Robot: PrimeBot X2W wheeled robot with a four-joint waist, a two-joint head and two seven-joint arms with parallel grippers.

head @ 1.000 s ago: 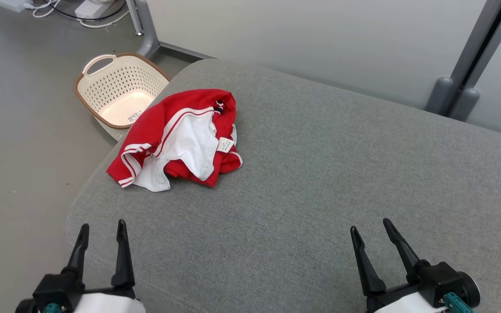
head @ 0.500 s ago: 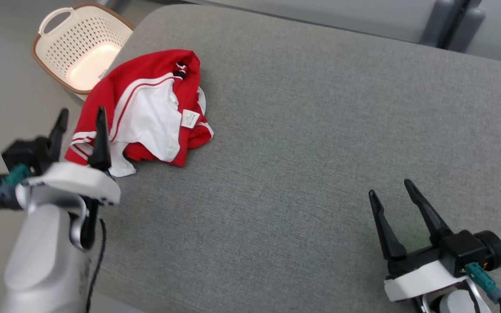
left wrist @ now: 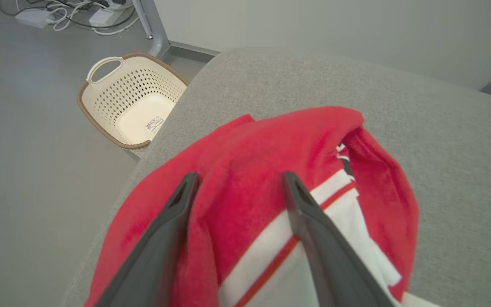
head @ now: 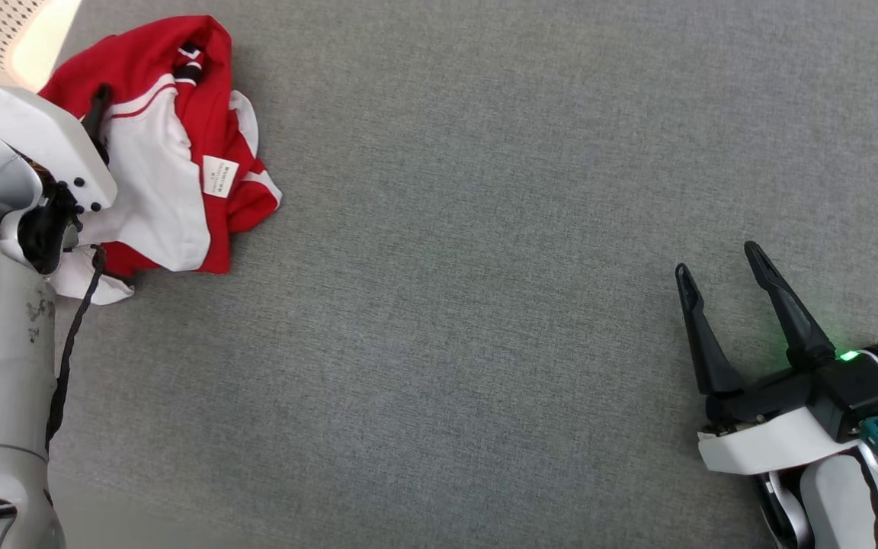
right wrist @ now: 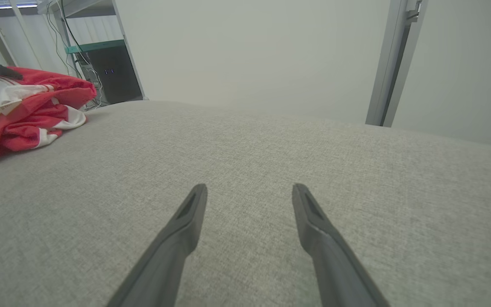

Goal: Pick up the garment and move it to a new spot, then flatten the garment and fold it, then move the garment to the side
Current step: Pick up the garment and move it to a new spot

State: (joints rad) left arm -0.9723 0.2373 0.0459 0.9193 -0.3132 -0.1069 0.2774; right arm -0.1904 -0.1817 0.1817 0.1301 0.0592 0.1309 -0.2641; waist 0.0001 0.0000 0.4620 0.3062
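Presently in hand: the first step, picking up; the garment is not yet gripped.
Next move, as judged: lower the left fingers into the heaped cloth and close on a thick fold, so that more than one layer comes up.
Wall (left wrist: pixel 313 25): plain and pale, at 12 o'clock beyond the cushion in the left wrist view.
Floor (left wrist: pixel 28 149): grey, at 9 o'clock, with cables (left wrist: pixel 66 17) at 11 o'clock.
Cushion (head: pixel 485 267): broad grey woven fabric, mostly bare.
Garment (head: pixel 157 168): red with white panels and stripes, crumpled in a heap at 10 o'clock on the cushion, near its edge.
Basket (left wrist: pixel 143 83): cream, perforated, brown rim, on the floor at 11 o'clock past the cushion edge.
Left gripper (left wrist: pixel 240 177): jaws spread wide over the red cloth, holding nothing; whether the tips touch the cloth I cannot tell.
Right gripper (head: pixel 716 259): at 4 o'clock in the head view, well apart from the garment, jaws wide and holding nothing, low over bare cushion.
Label (head: pixel 219 175): small white tag, on the garment's 3 o'clock side.
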